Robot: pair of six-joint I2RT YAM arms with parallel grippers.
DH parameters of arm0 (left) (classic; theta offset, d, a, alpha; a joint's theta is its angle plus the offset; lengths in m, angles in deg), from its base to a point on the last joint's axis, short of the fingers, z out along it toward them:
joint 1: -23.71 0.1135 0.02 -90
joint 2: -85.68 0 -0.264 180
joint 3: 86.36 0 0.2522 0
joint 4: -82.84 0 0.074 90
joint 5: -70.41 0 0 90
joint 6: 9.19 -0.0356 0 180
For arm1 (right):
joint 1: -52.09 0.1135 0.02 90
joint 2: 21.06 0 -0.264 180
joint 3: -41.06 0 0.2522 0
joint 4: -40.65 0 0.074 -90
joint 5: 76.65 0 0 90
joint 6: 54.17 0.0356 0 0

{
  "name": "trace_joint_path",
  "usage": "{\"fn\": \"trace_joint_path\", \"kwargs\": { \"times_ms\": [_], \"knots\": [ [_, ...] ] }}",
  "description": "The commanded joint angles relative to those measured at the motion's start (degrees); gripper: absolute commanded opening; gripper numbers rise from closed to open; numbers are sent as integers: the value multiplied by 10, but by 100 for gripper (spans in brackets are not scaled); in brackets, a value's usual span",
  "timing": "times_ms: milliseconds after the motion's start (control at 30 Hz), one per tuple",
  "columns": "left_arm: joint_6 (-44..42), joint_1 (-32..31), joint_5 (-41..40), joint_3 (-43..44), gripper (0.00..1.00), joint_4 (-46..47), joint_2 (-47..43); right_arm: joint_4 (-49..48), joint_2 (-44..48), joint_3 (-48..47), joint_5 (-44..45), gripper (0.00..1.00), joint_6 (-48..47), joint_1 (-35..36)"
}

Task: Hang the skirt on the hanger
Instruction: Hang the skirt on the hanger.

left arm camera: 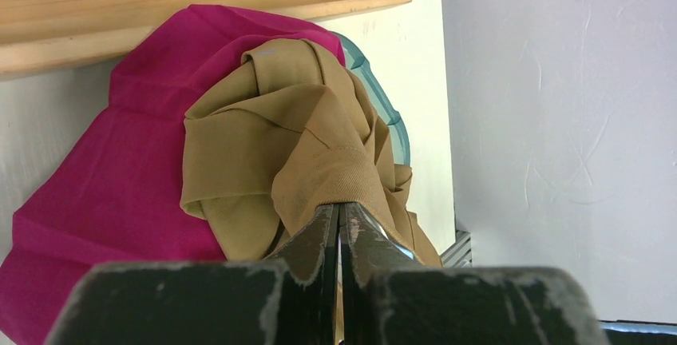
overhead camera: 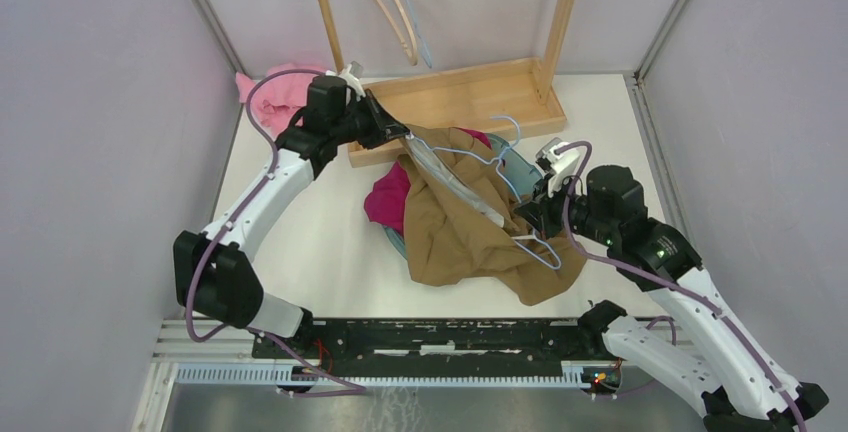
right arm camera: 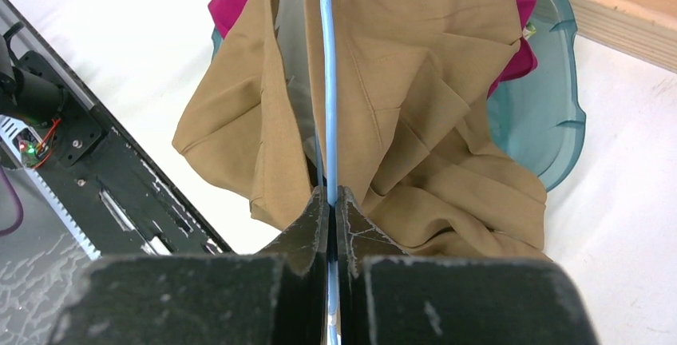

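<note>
Pinches tan woven skirt (overhead camera: 460, 232) tight in left jaws at 11 o'clock, draped over teal plastic basin (right arm camera: 551, 81) at centre of counter (overhead camera: 320, 242); clamps pale-blue wire hanger (right arm camera: 328, 81) in right jaws at 3 o'clock. Risks slipping fabric off wire if stretched unevenly.

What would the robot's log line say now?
left gripper: shut on tan fabric skirt | right gripper: shut on thin light-blue hanger

White links (overhead camera: 255, 202), black joints (overhead camera: 225, 287), purple cables (overhead camera: 270, 78) (fingers (left arm camera: 307, 241) scuffed).
</note>
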Motion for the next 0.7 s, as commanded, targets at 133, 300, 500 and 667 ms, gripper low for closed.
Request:
{"fn": "trace_joint_path", "kwargs": {
  "times_ms": [133, 300, 500, 667],
  "knots": [
    [-5, 1, 22, 5, 9, 8, -35, -106, 20, 16, 28, 1, 20, 2],
    [-13, 2, 15, 7, 9, -3, -38, -101, 21, 10, 51, 1, 20, 2],
    [-16, 3, 12, 7, 10, -7, -38, -93, 16, -5, 68, 1, 16, 2],
    [-16, 4, 9, 7, 10, -8, -39, -59, 5, -29, 91, 1, 16, 2]
  ]
}}
